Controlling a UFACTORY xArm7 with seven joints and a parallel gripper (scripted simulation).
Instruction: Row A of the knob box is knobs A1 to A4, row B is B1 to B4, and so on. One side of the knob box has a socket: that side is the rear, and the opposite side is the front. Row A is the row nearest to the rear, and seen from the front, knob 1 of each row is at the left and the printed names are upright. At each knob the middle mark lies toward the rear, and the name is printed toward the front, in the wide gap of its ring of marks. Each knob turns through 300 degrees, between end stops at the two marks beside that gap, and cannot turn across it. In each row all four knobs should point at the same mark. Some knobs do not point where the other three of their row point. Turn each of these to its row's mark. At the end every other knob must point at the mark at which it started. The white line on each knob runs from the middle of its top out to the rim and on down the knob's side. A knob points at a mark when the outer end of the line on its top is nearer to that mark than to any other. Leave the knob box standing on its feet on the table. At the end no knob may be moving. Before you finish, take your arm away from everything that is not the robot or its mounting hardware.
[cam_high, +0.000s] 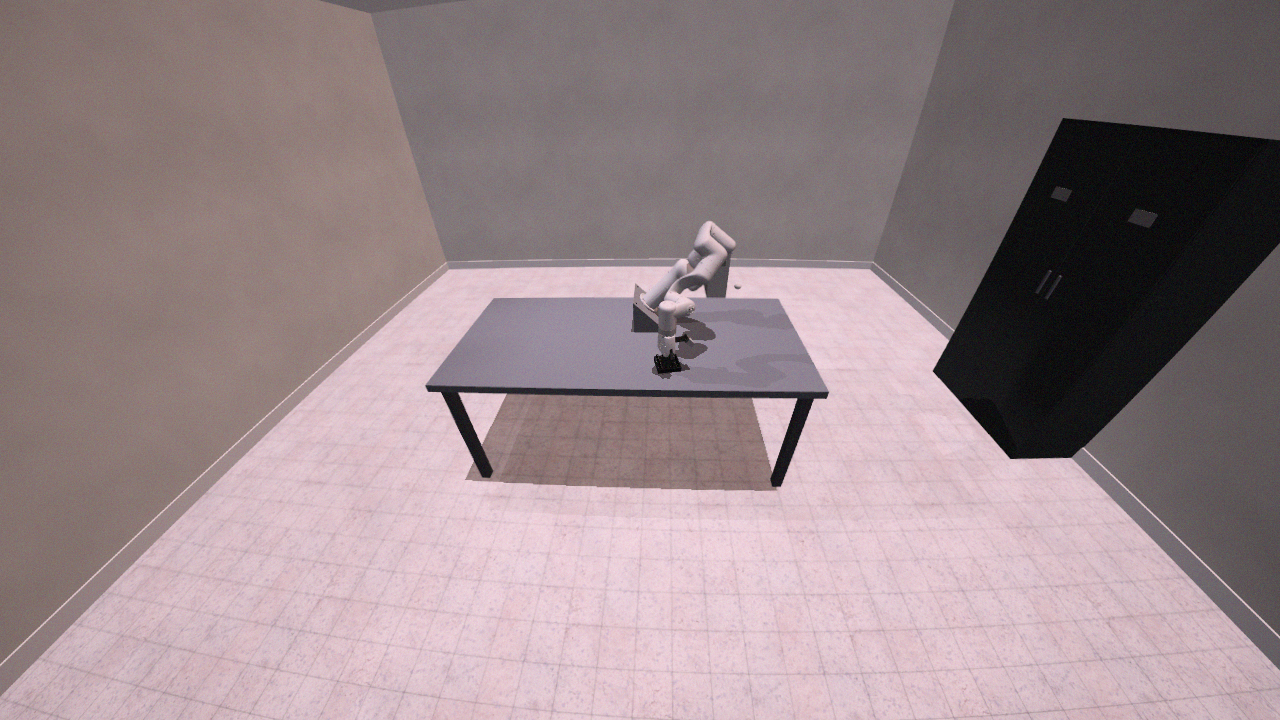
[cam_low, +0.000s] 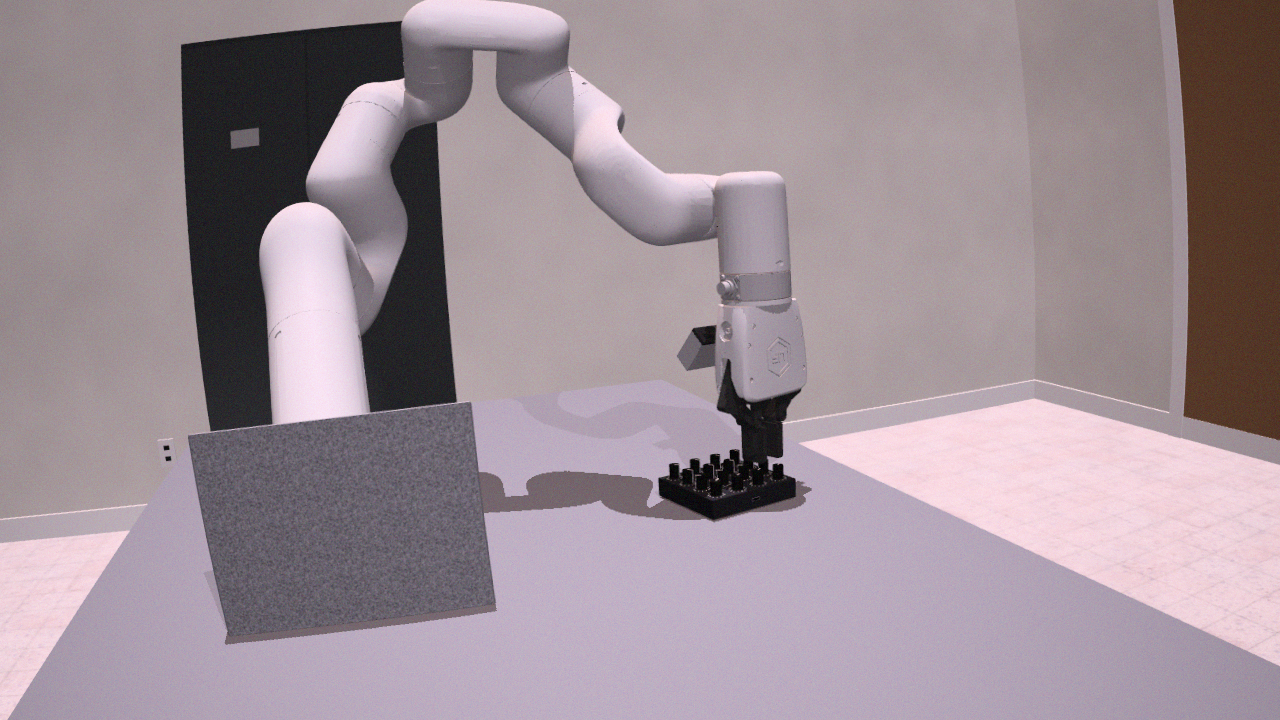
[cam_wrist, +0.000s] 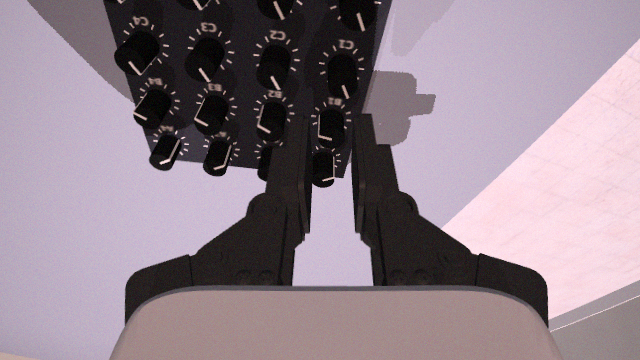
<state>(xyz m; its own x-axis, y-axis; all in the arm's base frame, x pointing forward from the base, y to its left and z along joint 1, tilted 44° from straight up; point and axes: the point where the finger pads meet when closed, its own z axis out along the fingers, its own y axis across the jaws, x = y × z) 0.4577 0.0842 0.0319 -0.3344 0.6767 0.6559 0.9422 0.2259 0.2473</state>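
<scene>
The black knob box (cam_low: 689, 497) (cam_wrist: 250, 155) (cam_high: 667, 369) stands on the table. My gripper (cam_wrist: 331, 140) (cam_low: 763, 458) (cam_high: 667, 356) points down, slightly open, its fingers either side of knob B1 (cam_wrist: 331, 130) in the wrist view; contact is not visible. B1's line points left in the image, as do B2 (cam_wrist: 272, 120), B3 (cam_wrist: 212, 112) and B4 (cam_wrist: 152, 107), B1's at a slightly different slant. C1 (cam_wrist: 342, 72), C2 (cam_wrist: 274, 65), C3 (cam_wrist: 206, 57) and C4 (cam_wrist: 137, 50) point down and right. A1 (cam_wrist: 322, 169), A3 (cam_wrist: 216, 155) and A4 (cam_wrist: 165, 150) point right. A2 is mostly hidden; row D is cut off.
The grey table (cam_high: 546, 349) (cam_low: 626, 608) carries the box near its front edge. The granite-like mounting block (cam_low: 349, 528) stands at the arm's base. Neighbouring knobs stand close to the fingers. A black cabinet (cam_high: 1092, 286) stands off to the right.
</scene>
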